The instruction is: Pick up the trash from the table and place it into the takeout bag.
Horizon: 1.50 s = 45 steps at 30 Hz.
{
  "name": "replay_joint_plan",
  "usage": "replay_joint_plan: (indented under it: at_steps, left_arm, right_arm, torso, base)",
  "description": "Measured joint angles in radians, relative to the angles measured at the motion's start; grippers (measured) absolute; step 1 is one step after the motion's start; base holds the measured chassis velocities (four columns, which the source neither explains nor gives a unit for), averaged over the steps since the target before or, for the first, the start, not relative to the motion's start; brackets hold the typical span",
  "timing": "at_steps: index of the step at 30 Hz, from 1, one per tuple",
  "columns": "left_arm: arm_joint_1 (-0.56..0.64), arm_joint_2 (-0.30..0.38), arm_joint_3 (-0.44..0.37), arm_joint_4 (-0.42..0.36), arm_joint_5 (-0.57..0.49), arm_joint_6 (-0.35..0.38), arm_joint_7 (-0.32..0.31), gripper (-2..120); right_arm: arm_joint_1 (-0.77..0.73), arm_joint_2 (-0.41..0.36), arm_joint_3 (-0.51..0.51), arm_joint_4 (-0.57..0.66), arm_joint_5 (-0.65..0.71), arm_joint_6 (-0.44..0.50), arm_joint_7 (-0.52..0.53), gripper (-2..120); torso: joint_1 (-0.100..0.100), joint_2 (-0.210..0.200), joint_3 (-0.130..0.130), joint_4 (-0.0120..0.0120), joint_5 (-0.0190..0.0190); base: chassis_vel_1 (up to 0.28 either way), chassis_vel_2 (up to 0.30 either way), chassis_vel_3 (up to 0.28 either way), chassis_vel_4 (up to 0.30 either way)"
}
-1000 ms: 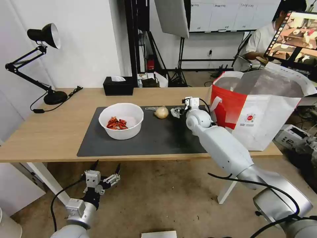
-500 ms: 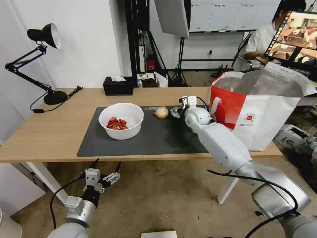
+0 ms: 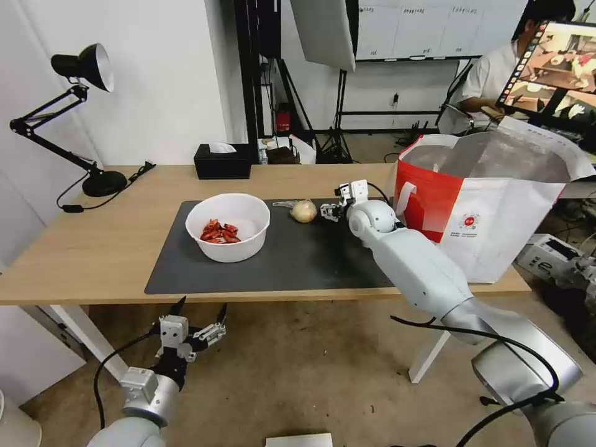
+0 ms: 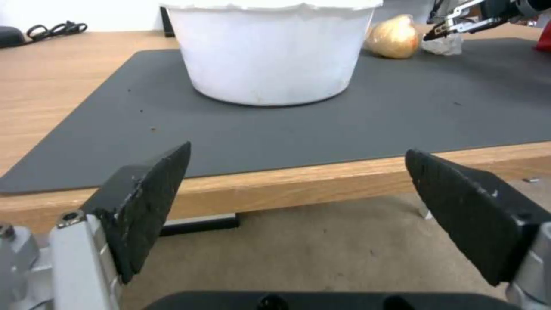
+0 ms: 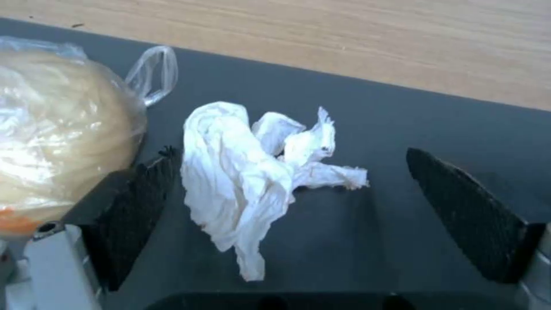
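On the dark mat (image 3: 279, 264) of the table (image 3: 93, 248) stand a white bowl with red scraps (image 3: 228, 226) (image 4: 270, 47) and a tan wrapped lump (image 3: 303, 211) (image 5: 57, 129). A crumpled white tissue (image 5: 258, 172) (image 4: 443, 44) lies just right of the lump. My right gripper (image 3: 329, 212) (image 5: 298, 215) is open low over the mat, its fingers on either side of the tissue, one pad (image 5: 137, 206) close to the lump. The takeout bag (image 3: 496, 205) stands open at the table's right end. My left gripper (image 3: 198, 318) (image 4: 298, 206) is held open just in front of the table's front edge.
A black tissue box (image 3: 221, 161) sits at the table's back edge, and a black desk lamp (image 3: 102, 183) stands at the back left with its cable. A small carton (image 3: 549, 254) lies on the floor to the right of the bag.
My right gripper has edged a little to the left along the mat, toward the wrapped lump. The left arm has stayed in front of the table.
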State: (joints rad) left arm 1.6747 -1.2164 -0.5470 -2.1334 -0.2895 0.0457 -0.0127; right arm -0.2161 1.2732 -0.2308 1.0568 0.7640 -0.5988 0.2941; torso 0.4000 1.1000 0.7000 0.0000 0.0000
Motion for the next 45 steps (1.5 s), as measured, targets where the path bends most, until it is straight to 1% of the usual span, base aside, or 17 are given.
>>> replay_joint_plan:
  at_steps: [10, 15, 16, 17, 20, 22, 23, 25, 26, 29, 31, 33, 35, 37, 39, 41, 45]
  left_arm:
    - [0.0, -0.006, 0.004, 0.002, 0.001, 0.0, 0.0, 100]
    - [0.003, -0.007, 0.004, -0.007, 0.001, 0.002, 0.001, 100]
    - [0.003, -0.008, 0.004, -0.008, 0.001, 0.002, 0.001, 100]
    - [0.003, -0.008, 0.004, -0.008, 0.001, 0.002, 0.001, 100]
    - [0.004, -0.009, 0.004, -0.008, 0.001, 0.003, 0.001, 100]
    - [0.004, -0.009, 0.004, -0.008, 0.001, 0.003, 0.001, 100]
    - [0.004, -0.009, 0.004, -0.008, 0.0, 0.003, 0.001, 100]
    - [0.005, -0.009, 0.004, -0.009, 0.0, 0.003, 0.001, 100]
    - [0.005, -0.009, 0.004, -0.009, 0.0, 0.003, 0.001, 100]
    - [0.003, -0.01, 0.006, -0.007, 0.001, 0.003, 0.001, 100]
    - [0.003, -0.011, 0.007, -0.006, 0.001, 0.003, 0.001, 100]
    - [0.001, -0.013, 0.01, -0.004, 0.003, 0.003, 0.001, 100]
    - [0.0, -0.013, 0.011, -0.003, 0.003, 0.003, 0.001, 100]
    - [-0.002, -0.014, 0.012, -0.001, 0.003, 0.004, 0.001, 100]
    - [-0.002, -0.015, 0.012, -0.001, 0.003, 0.004, 0.001, 100]
    - [-0.004, -0.014, 0.013, 0.0, 0.003, 0.004, 0.001, 100]
    - [-0.01, -0.014, 0.014, 0.001, 0.003, 0.006, 0.001, 100]
  right_arm:
    - [-0.004, -0.005, 0.003, 0.0, -0.004, -0.012, -0.013, 100]
    - [-0.005, -0.003, 0.005, -0.004, -0.005, -0.01, -0.019, 97]
    - [-0.005, -0.003, 0.006, -0.004, -0.005, -0.009, -0.02, 92]
    - [-0.005, -0.003, 0.006, -0.004, -0.005, -0.009, -0.02, 92]
    - [-0.005, -0.001, 0.007, -0.009, -0.006, -0.002, -0.025, 78]
    - [-0.005, -0.001, 0.007, -0.01, -0.006, -0.001, -0.026, 76]
    - [-0.004, -0.001, 0.008, -0.015, -0.008, 0.001, -0.032, 68]
    - [-0.003, 0.0, 0.008, -0.018, -0.008, 0.002, -0.038, 58]
    - [-0.003, 0.0, 0.008, -0.018, -0.008, 0.002, -0.038, 58]
    - [-0.007, 0.002, 0.014, -0.021, -0.01, 0.004, -0.041, 44]
    - [-0.009, 0.002, 0.016, -0.022, -0.011, 0.004, -0.042, 41]
    - [-0.013, 0.004, 0.022, -0.025, -0.011, 0.004, -0.046, 30]
    - [-0.014, 0.004, 0.022, -0.025, -0.012, 0.004, -0.047, 28]
    - [-0.018, 0.004, 0.024, -0.026, -0.012, 0.004, -0.051, 15]
    - [-0.019, 0.004, 0.024, -0.026, -0.012, 0.004, -0.052, 11]
    - [-0.024, 0.005, 0.025, -0.025, -0.012, 0.006, -0.052, 0]
    - [-0.026, 0.007, 0.027, -0.02, -0.012, 0.006, -0.052, 0]
  torso:
    - [0.0, 0.0, 0.0, 0.0, 0.0]
    - [0.0, 0.0, 0.0, 0.0, 0.0]
    - [0.0, 0.0, 0.0, 0.0, 0.0]
    - [0.0, 0.0, 0.0, 0.0, 0.0]
    - [0.0, 0.0, 0.0, 0.0, 0.0]
    - [0.0, 0.0, 0.0, 0.0, 0.0]
    - [0.0, 0.0, 0.0, 0.0, 0.0]
    - [0.0, 0.0, 0.0, 0.0, 0.0]
    - [0.0, 0.0, 0.0, 0.0, 0.0]
    - [0.0, 0.0, 0.0, 0.0, 0.0]
    - [0.0, 0.0, 0.0, 0.0, 0.0]
    - [0.0, 0.0, 0.0, 0.0, 0.0]
    - [0.0, 0.0, 0.0, 0.0, -0.0001]
    - [0.0, 0.0, 0.0, 0.0, -0.0001]
    - [0.0, 0.0, 0.0, 0.0, 0.0]
    - [0.0, 0.0, 0.0, 0.0, -0.0001]
    - [0.0, 0.0, 0.0, -0.0002, -0.0001]
  base:
    - [0.0, 0.0, 0.0, 0.0]
    - [0.0, 0.0, 0.0, 0.0]
    - [0.0, 0.0, 0.0, 0.0]
    - [0.0, 0.0, 0.0, 0.0]
    - [0.0, 0.0, 0.0, 0.0]
    - [0.0, 0.0, 0.0, 0.0]
    - [0.0, 0.0, 0.0, 0.0]
    - [0.0, 0.0, 0.0, 0.0]
    - [0.0, 0.0, 0.0, 0.0]
    - [0.0, 0.0, 0.0, 0.0]
    - [0.0, 0.0, 0.0, 0.0]
    - [0.0, 0.0, 0.0, 0.0]
    - [0.0, 0.0, 0.0, 0.0]
    - [0.0, 0.0, 0.0, 0.0]
    - [0.0, 0.0, 0.0, 0.0]
    - [0.0, 0.0, 0.0, 0.0]
    - [0.0, 0.0, 0.0, 0.0]
